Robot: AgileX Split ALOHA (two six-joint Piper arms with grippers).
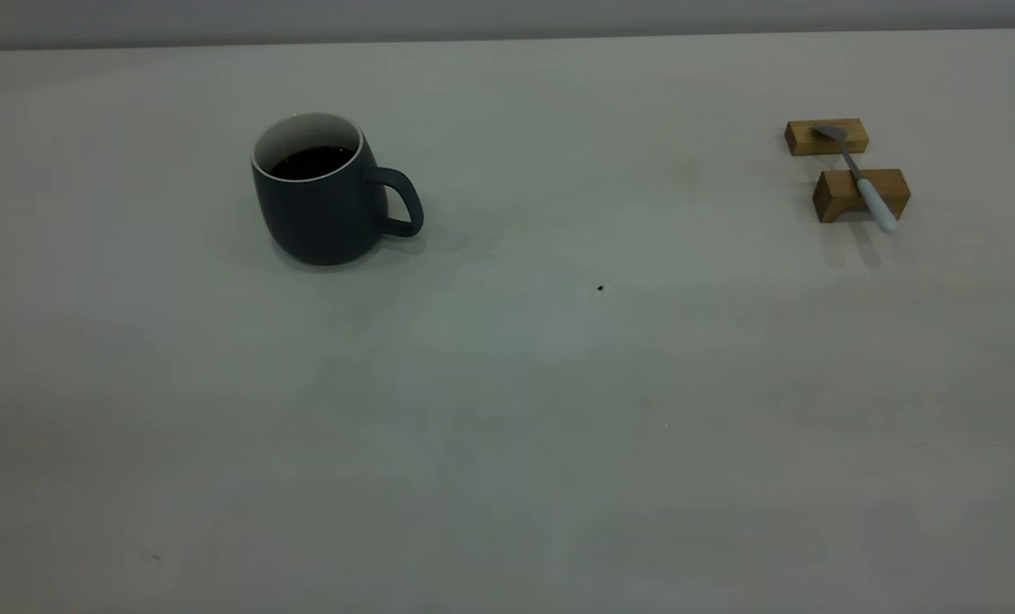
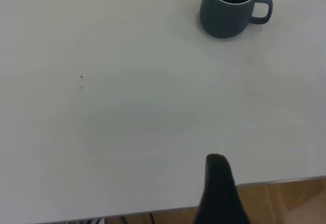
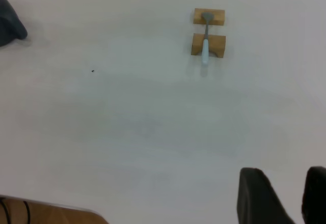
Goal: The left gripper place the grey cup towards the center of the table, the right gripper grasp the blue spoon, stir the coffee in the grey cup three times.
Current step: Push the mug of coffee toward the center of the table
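Left pincer [image 2: 220, 193]: hanging back over the table's near edge, one black finger showing; wide open.
Right pincer [image 3: 288, 196]: hovering well short of the spoon, fingers parted narrowly.
Grey cup [image 1: 327, 192]: rounded matte slate mug, white inside, sitting at 10 o'clock on the off-white table [image 1: 507, 426], handle pointing right.
Coffee [image 1: 311, 161]: dark, filling the cup.
Blue spoon [image 1: 861, 181]: pale-handled, metal-bowled, lying across two wooden blocks [image 1: 861, 194] at 2 o'clock.

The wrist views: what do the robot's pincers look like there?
Little shows. The left pincer appears as one matte black finger, tapering to a rounded tip. The right pincer shows two matte black fingers with rounded tops. No cables or markings on them are visible.
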